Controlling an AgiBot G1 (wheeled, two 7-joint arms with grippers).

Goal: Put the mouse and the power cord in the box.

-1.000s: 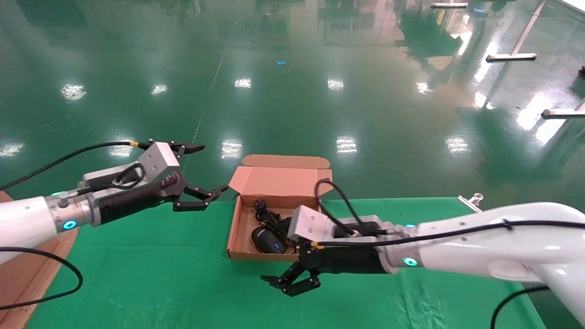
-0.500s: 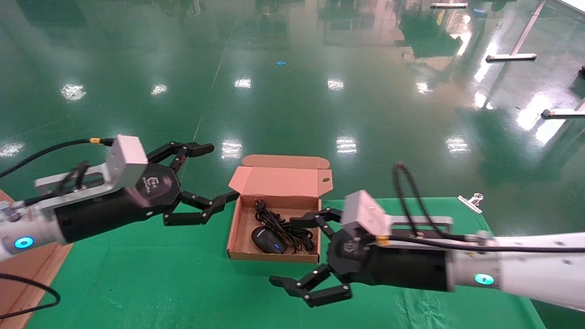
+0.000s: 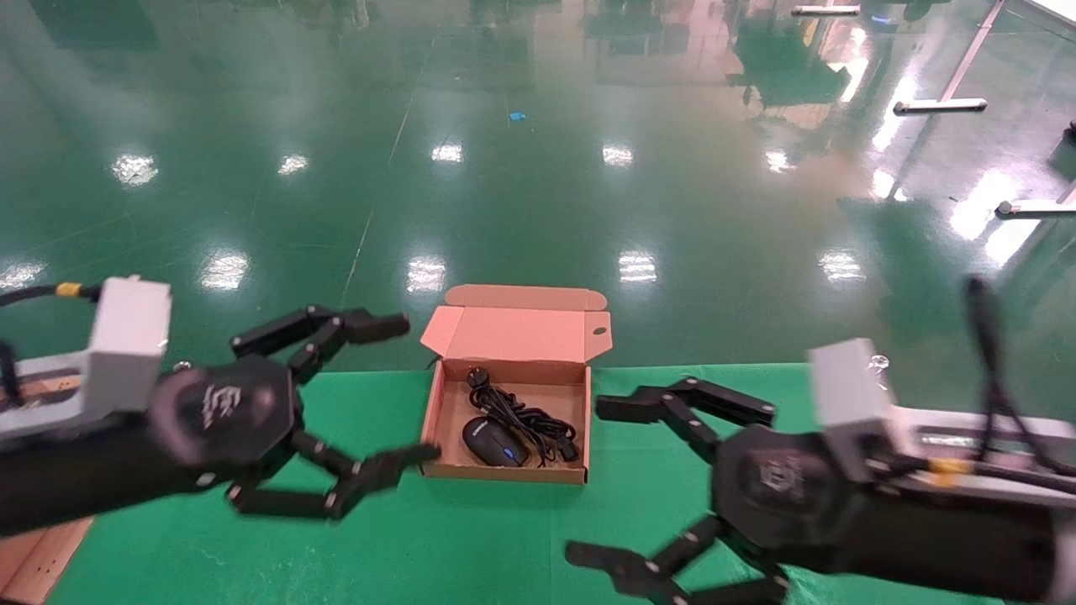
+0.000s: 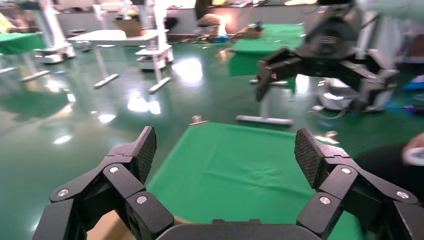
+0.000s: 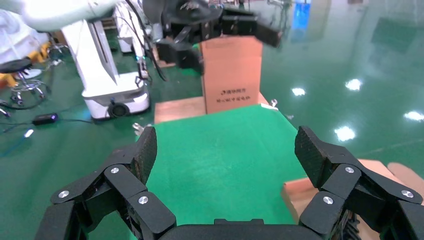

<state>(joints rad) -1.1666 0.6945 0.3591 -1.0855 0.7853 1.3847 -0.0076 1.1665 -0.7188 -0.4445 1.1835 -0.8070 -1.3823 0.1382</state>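
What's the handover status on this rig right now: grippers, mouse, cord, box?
Left gripper: open, empty, raised left of the box.
Right gripper: open, empty, raised near the box's right front corner.
Mouse: in the box, front left.
Power cord: in the box, bundled behind and right of the mouse.
Done: both items are in.
Left: nothing to load; the lid stands open.

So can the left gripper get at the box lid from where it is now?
Probably yes. The left gripper hangs open beside the box, whose lid lies folded back with nothing between; the right gripper is off to the other side.
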